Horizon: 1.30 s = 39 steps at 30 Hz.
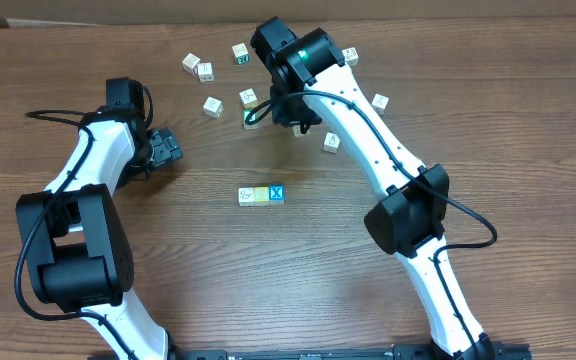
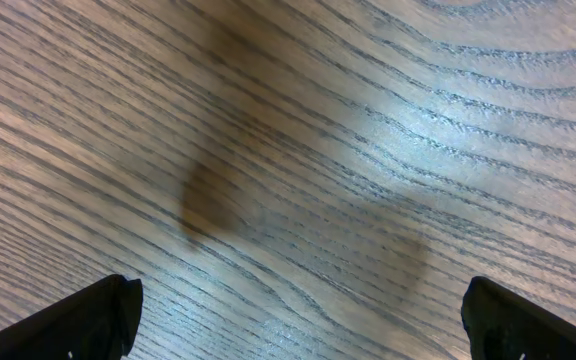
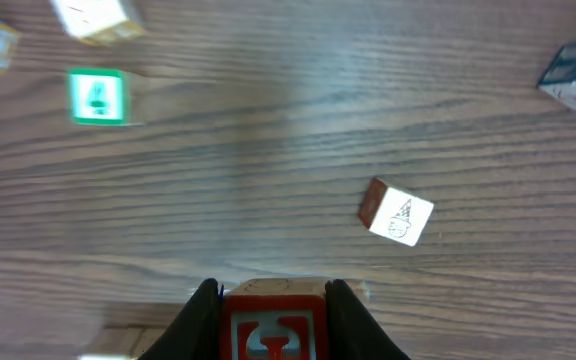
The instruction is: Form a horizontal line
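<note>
A short row of three cubes lies mid-table: white [image 1: 246,196], pale yellow [image 1: 261,195] and blue with a white X [image 1: 276,193], touching side by side. In the right wrist view a red-faced cube [image 3: 273,328] sits pinched between the black fingers [image 3: 200,318] of my right gripper [image 3: 273,312]. From overhead that gripper [image 1: 266,112] hangs over the back of the table among loose cubes, hiding the red cube. My left gripper [image 1: 168,148] rests left of the row, open wide [image 2: 303,318] over bare wood with nothing between its fingers.
Loose cubes are scattered at the back: two white [image 1: 190,62] [image 1: 205,71], one [image 1: 213,105], one [image 1: 240,52], others at the right [image 1: 380,102] [image 1: 332,142]. Near my right gripper lie a green-faced cube [image 3: 96,97] and a white cube with a brown side [image 3: 396,212].
</note>
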Motion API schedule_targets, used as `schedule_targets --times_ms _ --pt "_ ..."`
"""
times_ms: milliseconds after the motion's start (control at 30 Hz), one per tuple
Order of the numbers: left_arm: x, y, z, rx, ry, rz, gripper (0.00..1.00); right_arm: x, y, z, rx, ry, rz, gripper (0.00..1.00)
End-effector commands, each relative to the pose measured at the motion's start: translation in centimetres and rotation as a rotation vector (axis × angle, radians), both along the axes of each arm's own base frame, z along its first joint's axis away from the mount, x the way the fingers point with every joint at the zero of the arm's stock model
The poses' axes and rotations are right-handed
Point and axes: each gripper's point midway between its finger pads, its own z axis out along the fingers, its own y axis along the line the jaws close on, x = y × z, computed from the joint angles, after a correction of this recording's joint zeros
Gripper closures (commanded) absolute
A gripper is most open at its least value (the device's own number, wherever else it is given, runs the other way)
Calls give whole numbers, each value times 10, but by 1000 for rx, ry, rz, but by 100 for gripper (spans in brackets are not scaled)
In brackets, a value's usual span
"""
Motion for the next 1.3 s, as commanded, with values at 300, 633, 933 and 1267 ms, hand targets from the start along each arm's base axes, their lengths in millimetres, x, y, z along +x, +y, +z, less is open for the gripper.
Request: schedule_targets --times_ms 300,633,933,1267 --pt "-1 1 -1 16 10 -26 0 10 -8 -29 -10 -1 4 79" --pt "-1 1 -1 16 9 -26 1 11 -8 -64 -18 13 5 73" --pt "-1 1 -2 17 10 -25 0 11 -6 -65 -17 11 7 50" --pt "-1 1 -1 16 9 -26 0 15 -8 -64 -4 -1 -33 36"
